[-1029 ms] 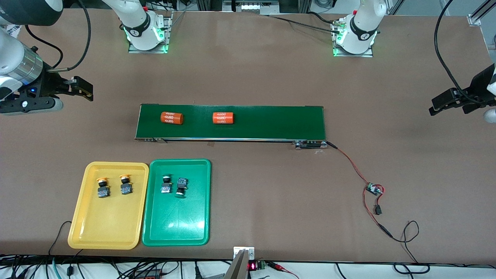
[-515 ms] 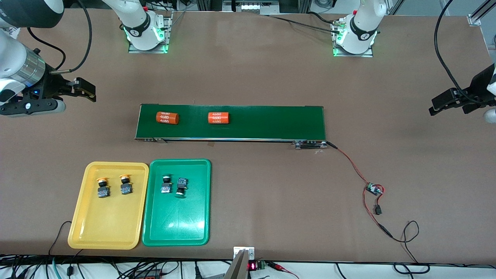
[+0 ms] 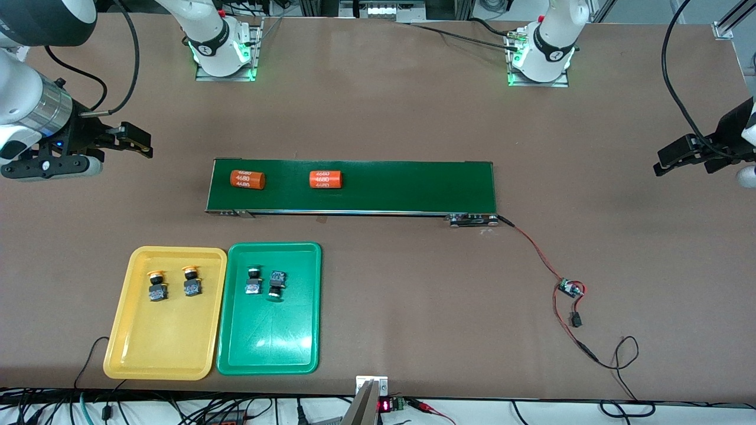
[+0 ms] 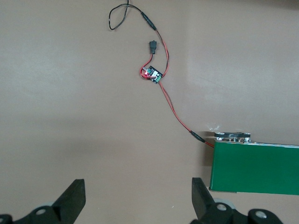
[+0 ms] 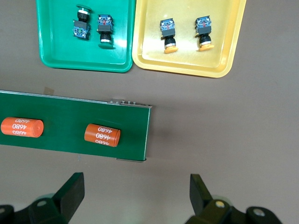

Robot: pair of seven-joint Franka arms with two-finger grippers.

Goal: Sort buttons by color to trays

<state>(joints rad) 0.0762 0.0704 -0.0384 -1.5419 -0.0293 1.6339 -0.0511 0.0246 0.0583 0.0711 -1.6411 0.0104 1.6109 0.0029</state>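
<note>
Taking twelve o'clock as toward the arms' bases, the yellow tray (image 3: 127, 330) and the green tray (image 3: 269, 348) lie touching side by side at about seven o'clock from the conveyor belt (image 3: 413, 186), the green one at the yellow one's three o'clock. The sorting looks done. Two yellow-capped buttons (image 3: 156, 287) (image 3: 191, 283) lie in the twelve o'clock half of the yellow tray, and two green-capped buttons (image 3: 253, 281) (image 3: 276, 284) lie in the same half of the green tray, each pair close together. None shows on the bare tabletop (image 3: 384, 106). The right tool (image 5: 135, 196) is released and carries nothing; it hangs over the tabletop at roughly ten o'clock from the belt's end by the right arm. The left tool (image 4: 138, 198), also released and empty, waits over the tabletop out at three o'clock from the belt. The step in hand is probably only a clean finish, so neither arm should travel over the trays, where a low finger could knock a button out of its colour. Both arms would best stay high and spread wide. The two orange cylinders (image 3: 247, 179) (image 3: 325, 179) on the belt are not buttons and should be left alone. The left arm should also stay clear of the red wire and small circuit board (image 3: 570, 288) at four o'clock from the belt, which could snag.
</note>
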